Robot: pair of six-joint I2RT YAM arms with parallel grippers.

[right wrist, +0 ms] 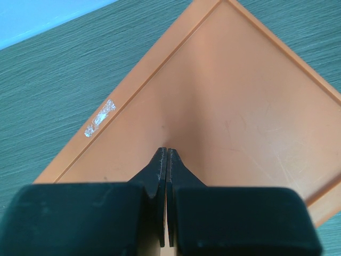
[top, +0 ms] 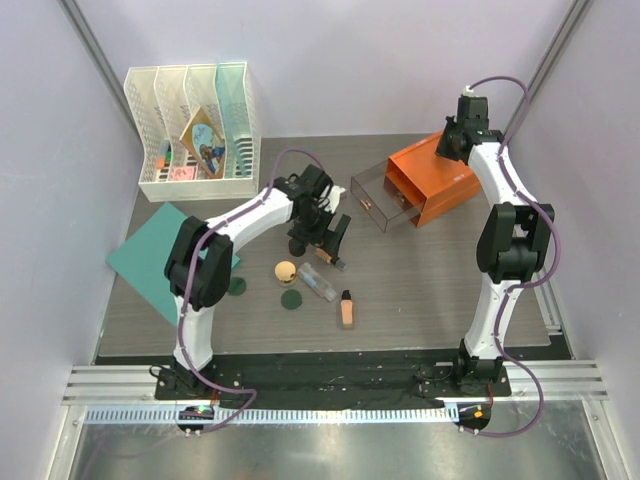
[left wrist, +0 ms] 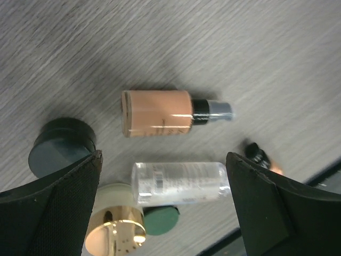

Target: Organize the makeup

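Left gripper (left wrist: 164,157) hangs spread wide, nothing between its fingers, over the peach bottle (left wrist: 157,113), which lies flat with its pump toward 3 o'clock. In the wrist view the clear tube (left wrist: 181,182) is just beside it at 6, the black jar (left wrist: 58,146) at 8, and the tan compact (left wrist: 114,230) and a green disc (left wrist: 160,220) at 7. In the top view the bottle is partly hidden under the gripper, but a second disc (top: 237,286), the orange stick (top: 346,309) and bare table (top: 430,290) at its 3 show. Right gripper (right wrist: 167,156) is pressed together, empty, above the orange drawer box (right wrist: 240,106), whose clear drawer (top: 378,200) is out.

Print on the clear tube (left wrist: 181,183) is illegible.
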